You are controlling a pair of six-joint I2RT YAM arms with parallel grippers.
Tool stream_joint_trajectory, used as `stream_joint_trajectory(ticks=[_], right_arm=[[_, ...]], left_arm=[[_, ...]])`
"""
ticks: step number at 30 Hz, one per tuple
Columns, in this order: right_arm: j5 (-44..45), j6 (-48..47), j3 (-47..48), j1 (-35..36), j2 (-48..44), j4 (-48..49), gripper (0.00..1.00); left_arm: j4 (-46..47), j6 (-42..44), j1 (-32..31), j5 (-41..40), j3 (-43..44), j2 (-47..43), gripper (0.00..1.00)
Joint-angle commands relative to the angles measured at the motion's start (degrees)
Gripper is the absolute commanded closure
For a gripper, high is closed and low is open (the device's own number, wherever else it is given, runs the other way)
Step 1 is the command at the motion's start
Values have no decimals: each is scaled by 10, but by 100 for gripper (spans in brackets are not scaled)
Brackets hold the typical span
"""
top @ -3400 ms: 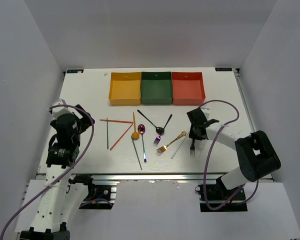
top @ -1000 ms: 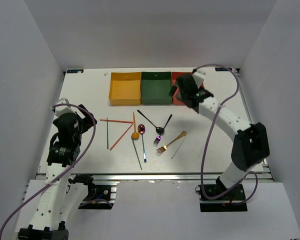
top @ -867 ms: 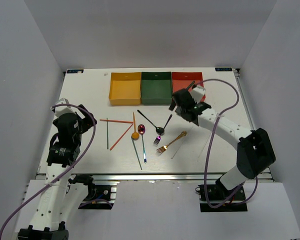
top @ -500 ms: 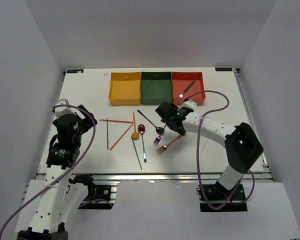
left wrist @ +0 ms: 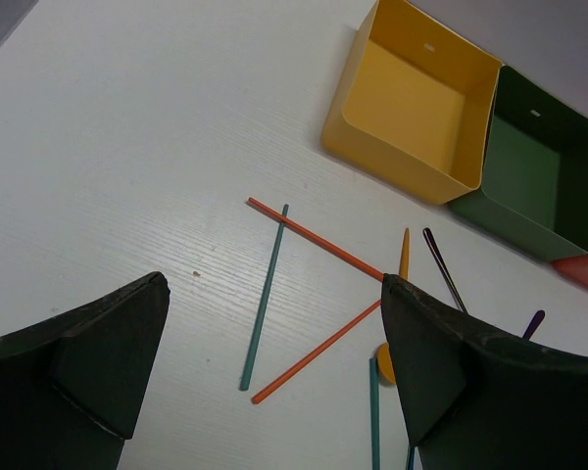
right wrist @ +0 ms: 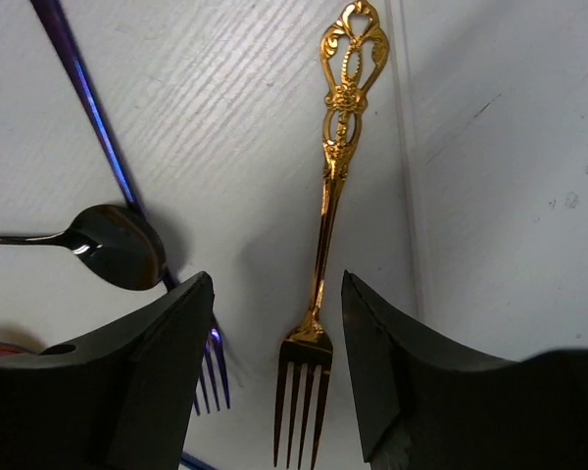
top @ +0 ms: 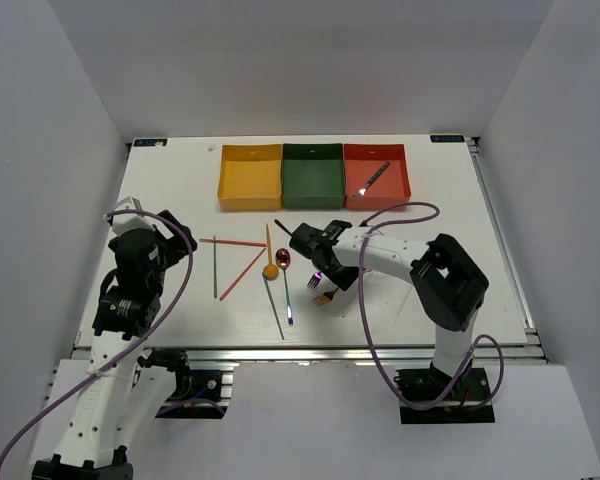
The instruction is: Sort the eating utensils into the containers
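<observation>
My right gripper (top: pixel 330 280) is open and low over the table, its fingers either side of the gold fork (right wrist: pixel 323 264), which lies flat. The iridescent fork (right wrist: pixel 98 108) and a black spoon (right wrist: pixel 118 257) lie just left of it. A black fork (top: pixel 373 178) lies in the red-orange tray (top: pixel 400 185). The yellow-orange tray (top: pixel 250 200) and dark green tray (top: pixel 312 200) hold nothing. My left gripper (top: pixel 160 232) is open and empty, raised left of the chopsticks: two orange-red (left wrist: pixel 314 238) and one grey-green (left wrist: pixel 265 294).
An orange spoon (top: pixel 270 268), a purple spoon (top: pixel 283 258) and another grey-green chopstick (top: pixel 286 300) lie mid-table. The right arm's purple cable (top: pixel 365 300) loops over the table by the gold fork. The trays stand in a row at the back.
My right gripper carried the black fork to the red-orange tray, let it go there, then swung back down and left over the gold fork. The left arm has barely moved.
</observation>
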Motion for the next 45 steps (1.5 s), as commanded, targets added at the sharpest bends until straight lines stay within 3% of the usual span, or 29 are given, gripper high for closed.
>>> stream_joint_trajectory(ticks=[1,5,11,13,22,23,25,37,45], right_arm=[[0,45,-39,3,-22,0,40],[-9,29,-73,3,-26,55,45],[-21,36,-59,2,8,45,57],[-26,37,-62,3,12,52,65],[-37,51,-64,0,13,52,76],[-40,51,-66,-2,13,53,81],[-46,52,-69,-3,10,54,100],[-33,18,-47,-5,-77,56,100],[47,-155,-46,-38,-201,149,100]], left_arm=[[7,3,-5,-2,-3,-6,2],[7,3,-6,-2,-3,-5,2],[6,3,-9,-6,-3,-4,2],[5,3,-9,-6,-3,-3,2],[5,2,-12,-9,-2,-2,2],[5,2,-12,-9,-2,-1,2],[5,2,-12,-10,-2,-1,2],[4,2,-12,-10,-2,6,2],[4,2,-12,-11,-2,7,2]])
